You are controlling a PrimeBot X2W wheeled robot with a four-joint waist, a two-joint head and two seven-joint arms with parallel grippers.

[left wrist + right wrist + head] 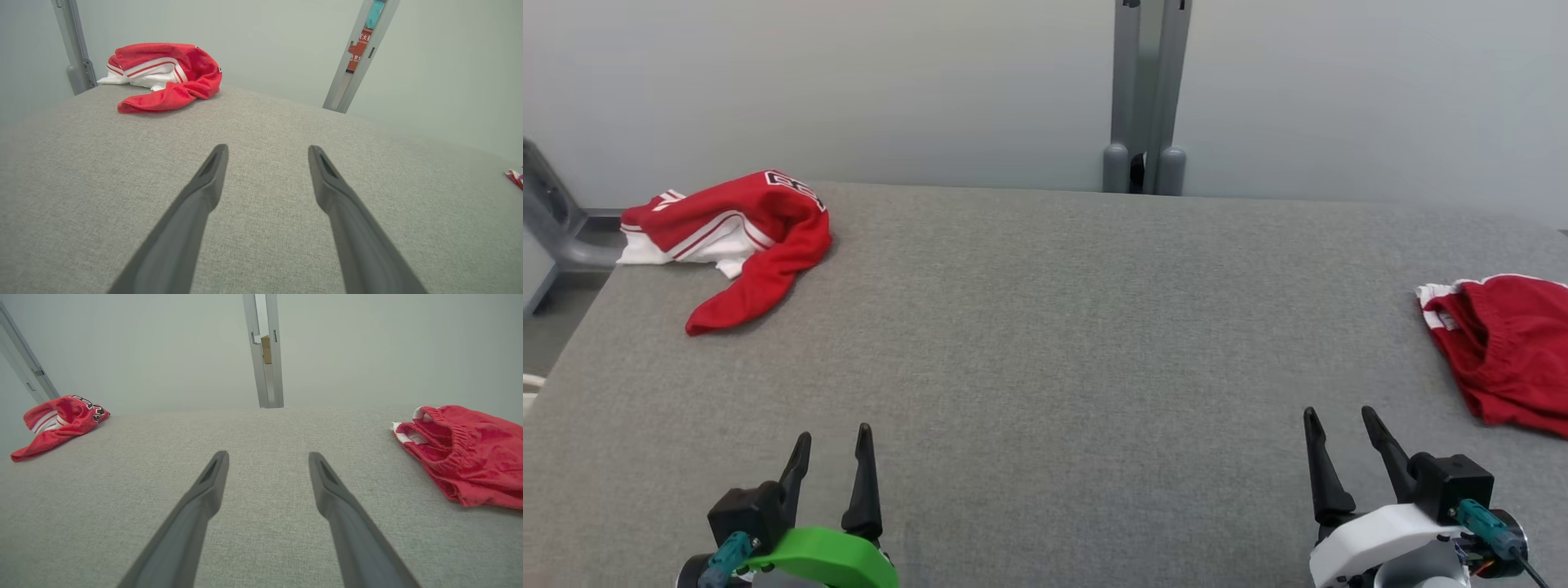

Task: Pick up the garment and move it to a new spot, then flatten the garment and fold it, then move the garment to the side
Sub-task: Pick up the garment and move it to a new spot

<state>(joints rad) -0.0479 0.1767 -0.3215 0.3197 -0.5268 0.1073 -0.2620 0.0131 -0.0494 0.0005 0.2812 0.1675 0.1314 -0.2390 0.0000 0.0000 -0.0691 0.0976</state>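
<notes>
Both sets of jaws stand wide apart with nothing between them. The left jaws rise at the lower left of the head view from a green wrist housing (829, 559). Their dark fingers (862, 482) point away from the robot, low over the near part of the grey fabric-covered worktop (1045, 327). The right jaws rise at the lower right from a white wrist housing (1380, 535), their fingers (1323, 474) leaning a little to the left. Each wrist view shows its own fingers stretched out at a shallow angle above bare cloth; the tips do not touch it. A crumpled red and white jersey (743, 237) with black lettering lies at the far left corner of the worktop, one red end trailing toward the robot, well ahead of the left jaws. Red shorts (1503, 351) with an elastic waistband and white trim lie at the right edge, ahead and to the right of the right jaws. A grey post (1147, 98) stands behind the far edge.
</notes>
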